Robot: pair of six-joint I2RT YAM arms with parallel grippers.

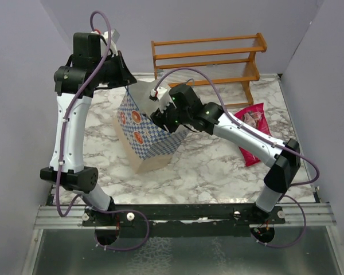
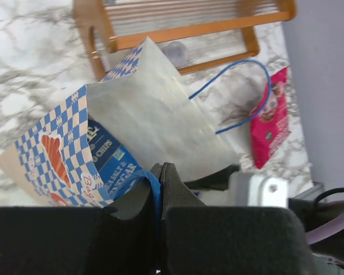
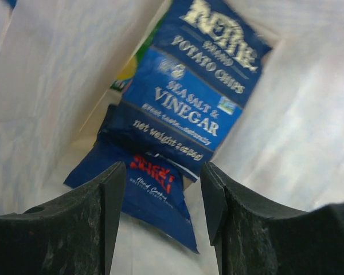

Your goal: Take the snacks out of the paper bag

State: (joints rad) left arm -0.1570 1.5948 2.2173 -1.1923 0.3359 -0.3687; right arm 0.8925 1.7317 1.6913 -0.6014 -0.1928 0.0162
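Paper bag (image 1: 152, 134) lies tipped near the middle of the desk (image 1: 206, 166), with its checkered side up and its mouth turned toward the back. My left tool (image 2: 159, 186) is pinched tight on the blue cord handle (image 2: 155, 197). Its fingers are pressed together and the cord runs between them. My right tool (image 3: 161, 175) is reaching into the mouth of the bag, spread apart and gripping nothing. Just past its tips I see a dark blue packet (image 3: 189, 109) lying flat against the inside of the bag. A second blue packet (image 3: 152, 197) with red lettering lies under its near end, and a green-yellow packet (image 3: 129, 71) peeks out at its left edge. One red packet (image 1: 253, 123) lies on the desk to the right of the bag, in front of the wooden rack (image 1: 206, 57).
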